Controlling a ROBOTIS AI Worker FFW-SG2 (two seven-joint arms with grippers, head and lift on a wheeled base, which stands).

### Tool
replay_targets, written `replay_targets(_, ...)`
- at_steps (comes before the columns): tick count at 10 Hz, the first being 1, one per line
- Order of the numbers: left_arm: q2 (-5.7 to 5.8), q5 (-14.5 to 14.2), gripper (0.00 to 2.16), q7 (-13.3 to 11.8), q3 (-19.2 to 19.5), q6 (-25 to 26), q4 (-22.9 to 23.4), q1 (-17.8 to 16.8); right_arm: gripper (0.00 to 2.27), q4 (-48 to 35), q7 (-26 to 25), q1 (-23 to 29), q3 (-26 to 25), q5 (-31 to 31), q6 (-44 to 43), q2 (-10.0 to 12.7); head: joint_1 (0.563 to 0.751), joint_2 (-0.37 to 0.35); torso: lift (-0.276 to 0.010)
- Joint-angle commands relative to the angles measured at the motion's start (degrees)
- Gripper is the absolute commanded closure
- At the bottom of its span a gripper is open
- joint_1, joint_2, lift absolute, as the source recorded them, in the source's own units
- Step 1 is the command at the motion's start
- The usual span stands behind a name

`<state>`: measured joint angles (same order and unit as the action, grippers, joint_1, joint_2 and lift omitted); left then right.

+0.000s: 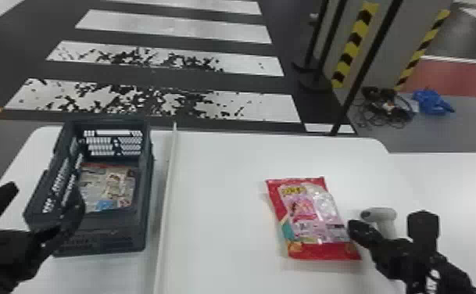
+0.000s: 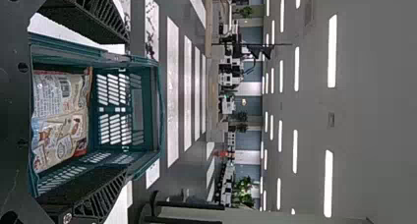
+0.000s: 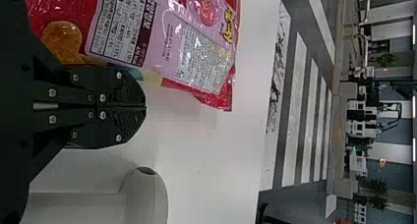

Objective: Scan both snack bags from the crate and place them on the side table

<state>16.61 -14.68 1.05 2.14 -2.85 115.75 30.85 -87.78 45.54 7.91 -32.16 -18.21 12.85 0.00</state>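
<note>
Black two-fingered left gripper (image 2: 126,105): jaws wide apart, nothing between the pads, at the near end of the dark blue-green slatted plastic crate (image 1: 108,239). Crate lies ahead of these jaws; inside it, flat on the floor, one beige printed snack bag (image 1: 110,185), not in contact with them. To the right, a narrow white raised strip (image 1: 166,203) divides the crate's side from the white tabletop (image 1: 217,176). On that tabletop, flat: one glossy red-and-pink snack bag (image 1: 311,219), ahead and to the left of the other jaws.

Black two-fingered right gripper (image 3: 145,107): jaws closed tip to tip, holding nothing; tips just beside the red bag's edge, contact uncertain. Close by on their right, the pale grey rounded hand scanner (image 1: 381,215), ungripped. Far right, another white surface (image 1: 455,176), probably the side table.

Step in hand (judged): one bag out of the crate, second to be fetched. Whether the red one is scanned cannot be told. Next move, likely: right jaws open, then close on the scanner, while the left jaws stay still.
</note>
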Motion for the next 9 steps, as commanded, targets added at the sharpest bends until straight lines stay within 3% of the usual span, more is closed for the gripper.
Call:
replay_targets(1,0.0,0.0,0.08,0.0,-0.03,0.0,0.0,0.0,2.24,-0.55,0.16,0.7,0.17,0.02,0.47,0.05,0.695,-0.149,-0.098)
replay_targets(5,0.0,0.0,0.08,0.0,-0.03,0.0,0.0,0.09,2.21,-1.69,-0.54,1.14,-0.36,0.11,-0.23,0.05,0.695,-0.151,-0.098)
replay_targets(6,0.0,0.0,0.08,0.0,-0.03,0.0,0.0,0.09,1.84,-4.42,-0.54,1.49,-1.06,0.11,-0.23,0.05,0.695,-0.154,-0.098)
replay_targets(8,0.0,0.0,0.08,0.0,0.05,0.0,0.0,0.0,0.21,-11.98,-0.54,5.1,-0.89,-0.07,-0.06,0.05,0.695,-0.171,-0.098)
replay_targets(9,-0.09,0.0,0.08,0.09,-0.03,0.17,0.0,0.0,0.06,-15.14,-0.54,6.42,-1.24,-0.07,-0.06,0.05,0.695,-0.177,-0.098)
